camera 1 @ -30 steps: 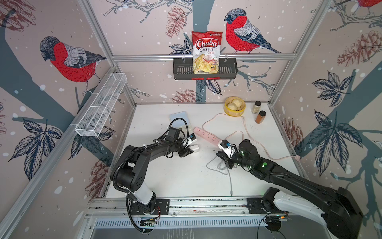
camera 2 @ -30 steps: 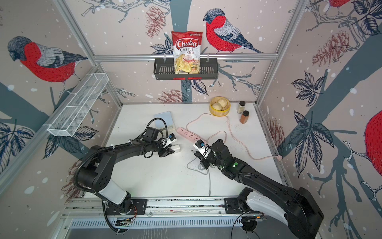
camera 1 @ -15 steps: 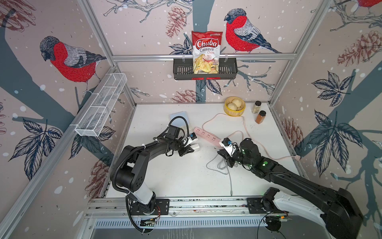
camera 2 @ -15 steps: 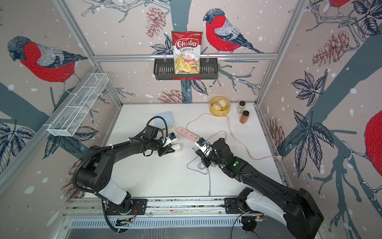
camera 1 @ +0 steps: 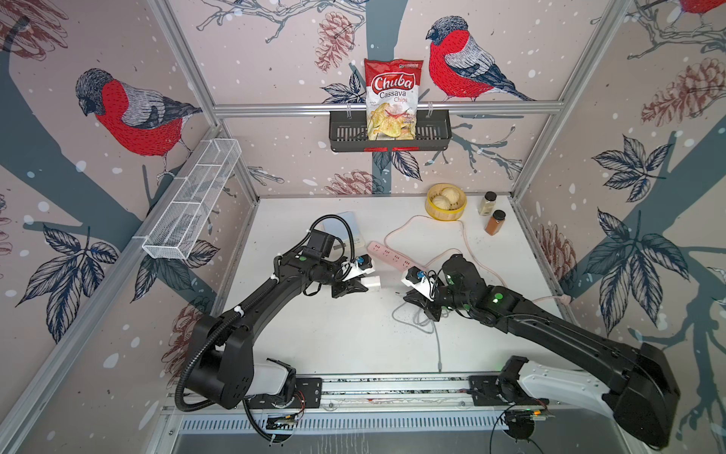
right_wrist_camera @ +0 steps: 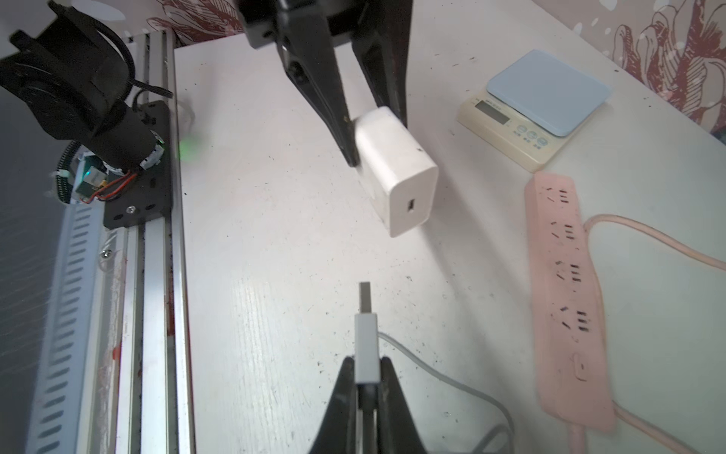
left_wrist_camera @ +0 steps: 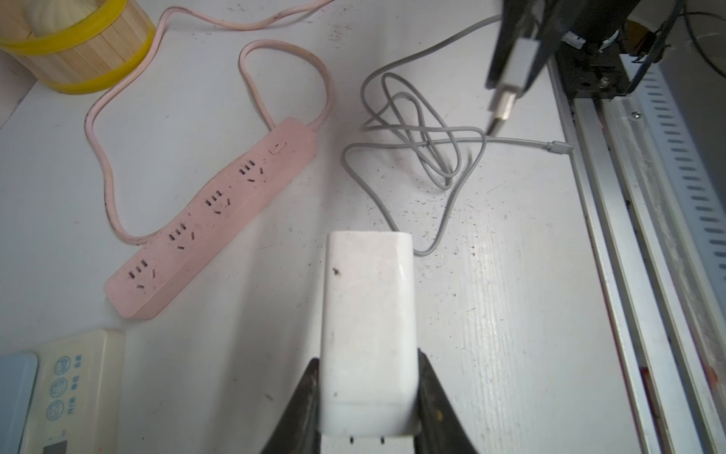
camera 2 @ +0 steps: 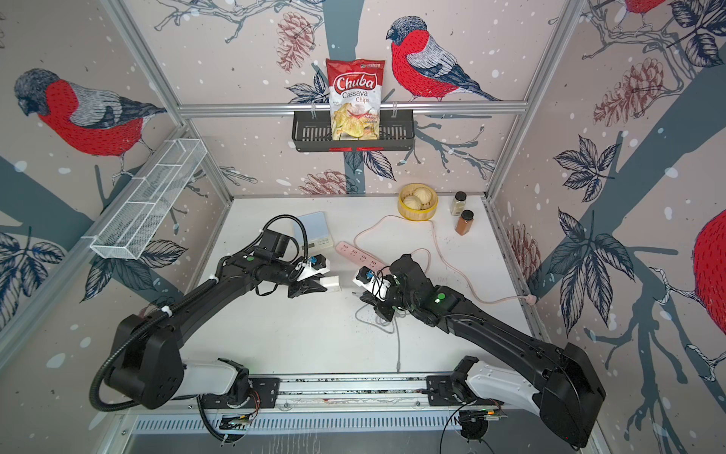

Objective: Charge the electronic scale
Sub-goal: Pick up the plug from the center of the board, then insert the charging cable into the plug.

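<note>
Standing at the near edge of the table (camera 1: 338, 338), I see the left claw (left_wrist_camera: 367, 357) closed on the white charger cube (right_wrist_camera: 396, 173) and the right claw (right_wrist_camera: 366, 361) closed on the USB plug (right_wrist_camera: 366, 334) of the grey cable (left_wrist_camera: 424, 145), both held over the middle of the table. The coming move, I think, is to push this plug into the cube, and it turns on one relation: the cube's socket face looks to the right, toward the plug, and the plug's long axis points left at the cube, with a clear gap between them and the socket a little off the plug's line. The electronic scale (camera 2: 314, 228) lies flat at the far left, beyond the left claw and slightly left of it, so the left arm is the nearer one. Its long axis runs near to far, the blue top on the far side and the display strip pointing to the near side, just beside the left end of the pink power strip (camera 1: 387, 255). Where its charging socket is, I cannot tell.
</note>
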